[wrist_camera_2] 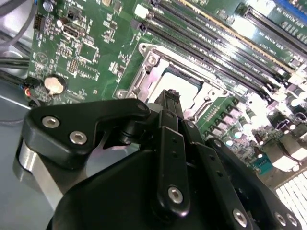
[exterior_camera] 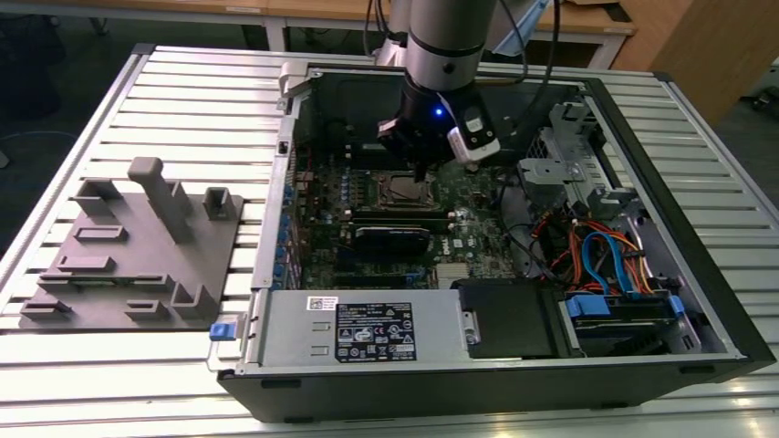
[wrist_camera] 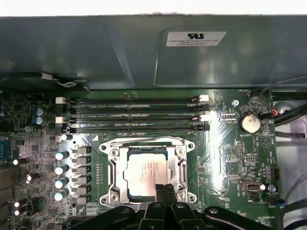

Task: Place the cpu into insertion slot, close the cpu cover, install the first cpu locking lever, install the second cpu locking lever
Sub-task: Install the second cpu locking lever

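Note:
The cpu [wrist_camera: 144, 170], a pale metal square, lies in the insertion slot [wrist_camera: 146, 144] on the green motherboard. The silver cpu cover [wrist_camera: 116, 167] lies flat around it, and the chip shows through its window. A thin lever rod [wrist_camera: 144, 139] lies flat along the socket side that faces the memory slots. My gripper [wrist_camera: 162, 191] hangs just above the socket's opposite edge, black fingers pressed together, shut. In the second wrist view the gripper [wrist_camera_2: 171, 98] stands by the cover [wrist_camera_2: 153, 72]. In the exterior view the gripper [exterior_camera: 420, 178] reaches down into the open case over the socket [exterior_camera: 396, 190].
Memory slots [wrist_camera: 134, 115], capacitors [wrist_camera: 60, 168] and a coin battery [wrist_camera: 249, 123] surround the socket. The case wall [wrist_camera: 144, 52] rises close behind. A black card [exterior_camera: 389, 239], power supply [exterior_camera: 365, 333] and cables [exterior_camera: 597, 251] crowd the case. A grey fixture [exterior_camera: 134, 246] sits at the exterior view's left.

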`<action>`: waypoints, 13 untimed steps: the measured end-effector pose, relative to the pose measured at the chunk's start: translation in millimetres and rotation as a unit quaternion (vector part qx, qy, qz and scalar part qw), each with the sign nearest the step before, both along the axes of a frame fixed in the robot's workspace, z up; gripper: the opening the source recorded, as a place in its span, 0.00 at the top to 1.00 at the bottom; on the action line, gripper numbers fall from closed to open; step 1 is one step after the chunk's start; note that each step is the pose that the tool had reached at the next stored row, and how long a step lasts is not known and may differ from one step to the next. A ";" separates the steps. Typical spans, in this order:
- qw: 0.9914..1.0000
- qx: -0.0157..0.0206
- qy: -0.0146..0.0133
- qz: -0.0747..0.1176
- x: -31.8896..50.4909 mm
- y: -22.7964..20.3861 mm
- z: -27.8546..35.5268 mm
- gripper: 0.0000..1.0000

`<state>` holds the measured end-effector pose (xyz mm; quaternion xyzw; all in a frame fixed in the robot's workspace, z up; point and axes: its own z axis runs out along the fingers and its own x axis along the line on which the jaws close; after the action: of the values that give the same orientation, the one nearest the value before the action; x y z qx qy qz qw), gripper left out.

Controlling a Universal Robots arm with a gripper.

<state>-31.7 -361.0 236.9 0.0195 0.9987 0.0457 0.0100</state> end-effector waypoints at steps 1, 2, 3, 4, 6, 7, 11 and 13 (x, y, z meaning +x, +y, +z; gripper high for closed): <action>1.000 0.000 0.000 0.000 0.0 -0.1 0.0 0.89; 1.000 0.000 0.000 0.000 0.1 -0.7 0.1 0.89; 1.000 0.000 0.000 0.000 0.0 -1.5 0.1 0.89; 1.000 0.000 0.000 0.000 0.0 -2.6 0.1 0.89; 1.000 0.000 0.000 0.000 0.0 -5.7 0.1 0.89; 1.000 0.000 0.000 0.000 0.0 -7.8 0.1 0.89; 1.000 0.000 0.000 0.000 0.0 -16.4 0.1 0.89; 1.000 0.000 0.000 0.000 0.0 -18.8 0.1 0.89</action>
<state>-31.6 -379.8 237.1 0.0195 0.9987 0.0455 0.0100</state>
